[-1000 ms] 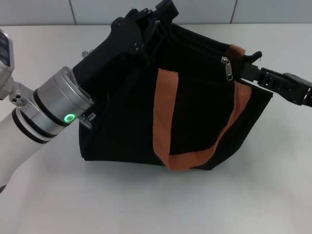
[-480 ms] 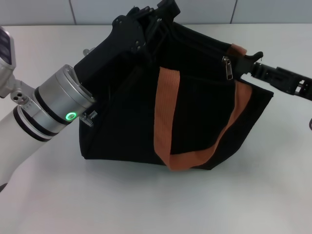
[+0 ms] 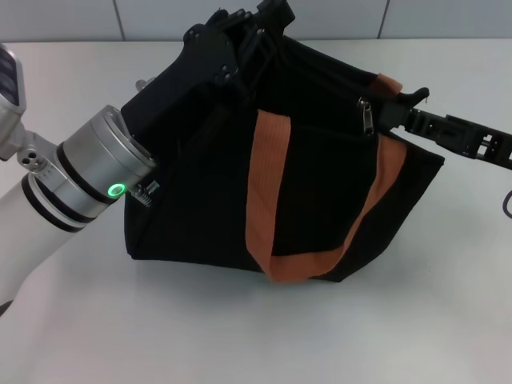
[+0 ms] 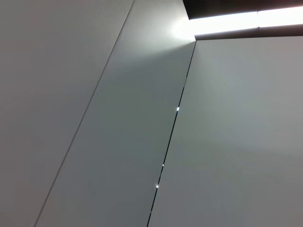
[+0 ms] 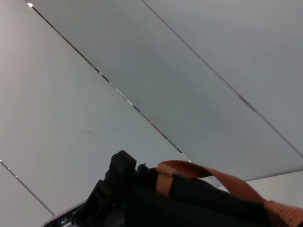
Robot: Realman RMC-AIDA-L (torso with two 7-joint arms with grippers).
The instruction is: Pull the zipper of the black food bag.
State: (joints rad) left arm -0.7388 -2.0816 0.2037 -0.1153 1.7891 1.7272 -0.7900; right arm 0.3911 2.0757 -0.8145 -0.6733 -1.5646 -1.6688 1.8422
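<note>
We see the black food bag [image 3: 240,160] filling the frame's centre on the white tabletop [image 3: 240,336], its orange-brown strap [image 3: 260,192] looping down the front. Our left gripper [image 3: 244,36], upper centre, clamps the bag's top-left corner. Our right gripper [image 3: 392,108], upper right, is partly open beside the zipper [image 3: 366,116]; we cannot tell whether it pinches the tab.

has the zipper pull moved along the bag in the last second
No. In the head view the zipper has slid slightly toward the robot's left together with the black food bag and its orange strap, with the right gripper beside it.
</note>
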